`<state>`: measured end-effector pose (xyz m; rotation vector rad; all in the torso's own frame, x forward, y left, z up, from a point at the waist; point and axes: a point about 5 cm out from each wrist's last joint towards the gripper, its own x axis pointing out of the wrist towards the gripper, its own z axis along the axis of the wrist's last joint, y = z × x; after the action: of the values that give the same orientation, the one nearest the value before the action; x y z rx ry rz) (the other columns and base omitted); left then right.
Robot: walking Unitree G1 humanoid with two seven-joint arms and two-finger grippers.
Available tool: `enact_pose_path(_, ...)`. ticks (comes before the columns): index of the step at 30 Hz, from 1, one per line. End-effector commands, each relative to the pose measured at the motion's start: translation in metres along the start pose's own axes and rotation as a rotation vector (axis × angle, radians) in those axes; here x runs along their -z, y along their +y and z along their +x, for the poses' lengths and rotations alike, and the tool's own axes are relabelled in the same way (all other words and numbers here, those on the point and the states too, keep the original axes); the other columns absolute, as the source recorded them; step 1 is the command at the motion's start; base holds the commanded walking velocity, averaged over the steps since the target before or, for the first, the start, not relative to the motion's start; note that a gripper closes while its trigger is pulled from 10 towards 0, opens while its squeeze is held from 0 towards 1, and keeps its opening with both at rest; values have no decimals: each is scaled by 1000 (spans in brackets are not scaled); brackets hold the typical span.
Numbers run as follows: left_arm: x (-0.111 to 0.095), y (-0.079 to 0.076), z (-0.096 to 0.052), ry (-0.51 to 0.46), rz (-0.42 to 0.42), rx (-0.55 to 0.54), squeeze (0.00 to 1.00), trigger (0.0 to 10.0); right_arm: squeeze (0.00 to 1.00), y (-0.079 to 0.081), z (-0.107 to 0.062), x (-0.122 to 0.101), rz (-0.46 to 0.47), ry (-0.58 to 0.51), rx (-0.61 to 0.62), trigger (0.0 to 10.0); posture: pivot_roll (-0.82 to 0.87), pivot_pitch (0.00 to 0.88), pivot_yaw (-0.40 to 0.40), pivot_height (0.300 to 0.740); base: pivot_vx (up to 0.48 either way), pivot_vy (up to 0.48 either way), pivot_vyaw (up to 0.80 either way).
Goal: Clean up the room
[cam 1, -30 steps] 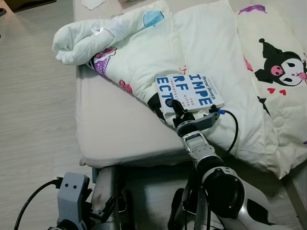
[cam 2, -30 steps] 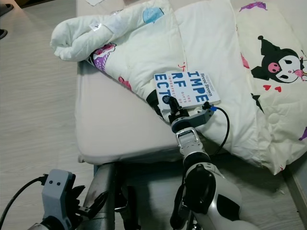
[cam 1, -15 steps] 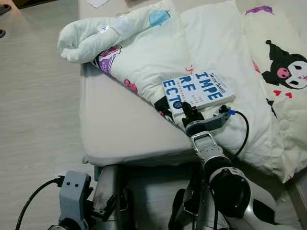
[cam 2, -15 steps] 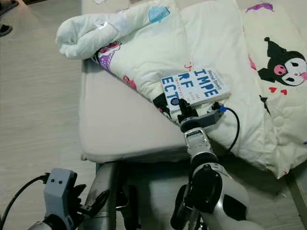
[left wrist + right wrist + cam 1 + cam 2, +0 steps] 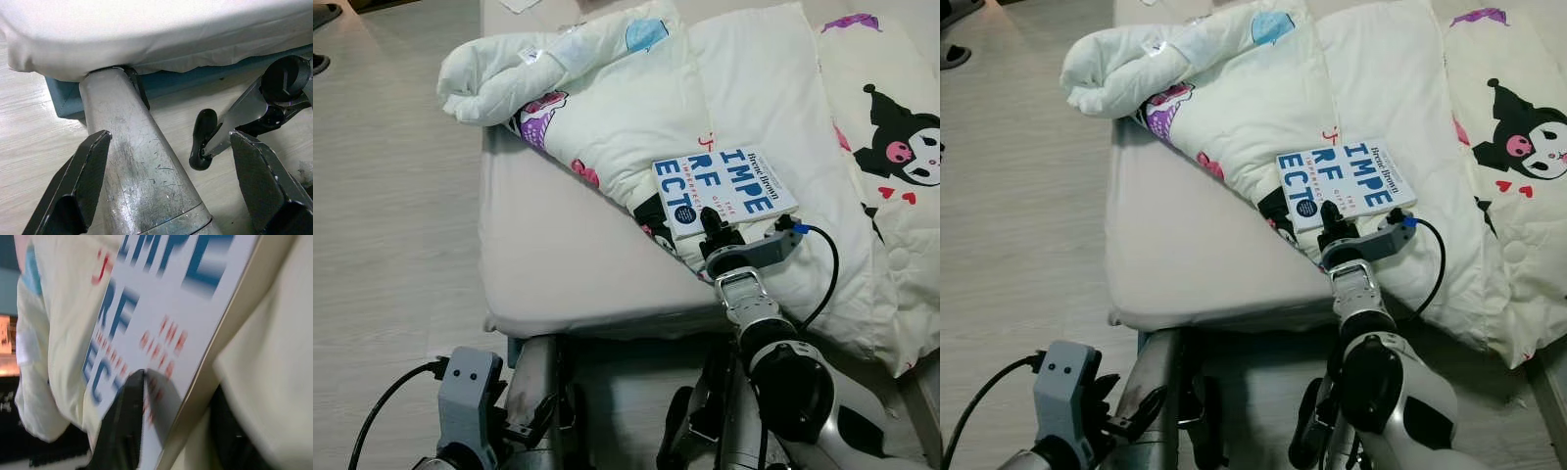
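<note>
The right end effector [image 5: 713, 217] is clamped on the near edge of the book [image 5: 724, 191], 1 black finger [image 5: 122, 423] pressed on the white cover and the other under it. Against the picture from 0.5 s ago the book has turned: its far right corner then pointed up and away from the end effector, and now the cover sits squarer, its blue letters running more level. The whole scene has also slid a little in the head views, which is the camera moving; bed and quilt lie as before relative to each other.

The book rests on the cream quilt [image 5: 636, 108], directly beyond the right end effector. The quilt's rolled end [image 5: 494, 83] lies well off to the end effector's left and farther away, and the bare mattress [image 5: 558, 264] spreads just to its left. A cartoon-print part of the quilt lies to its right.

The left end effector [image 5: 171, 191] hangs low beside the bed over the wooden floor [image 5: 391, 245], its 2 fingers spread wide, holding nothing, with a scuffed metal leg [image 5: 137, 176] seen between them.

No containers are in view.
</note>
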<state>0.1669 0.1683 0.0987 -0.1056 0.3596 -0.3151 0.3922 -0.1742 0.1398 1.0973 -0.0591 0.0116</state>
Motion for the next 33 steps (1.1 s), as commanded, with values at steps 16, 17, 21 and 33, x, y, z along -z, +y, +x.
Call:
enact_pose_path(16,12,-3,-5,54,-35,0,0,10000,0,-1,2,-21,75,-92,5,0,315,473,47,570,0,0,0)
enact_pose_path(17,12,-2,-4,55,-35,2,0,10000,0,0,3,-22,78,-96,-2,0,313,470,46,570,0,0,0)
enact_pose_path(21,12,-2,-3,56,-36,3,0,10000,0,2,4,-24,83,-103,-14,0,307,463,45,570,0,0,0)
enact_pose_path(33,11,2,24,11,-47,6,0,10000,0,33,11,-14,95,-62,-214,0,226,366,-3,570,0,0,0)
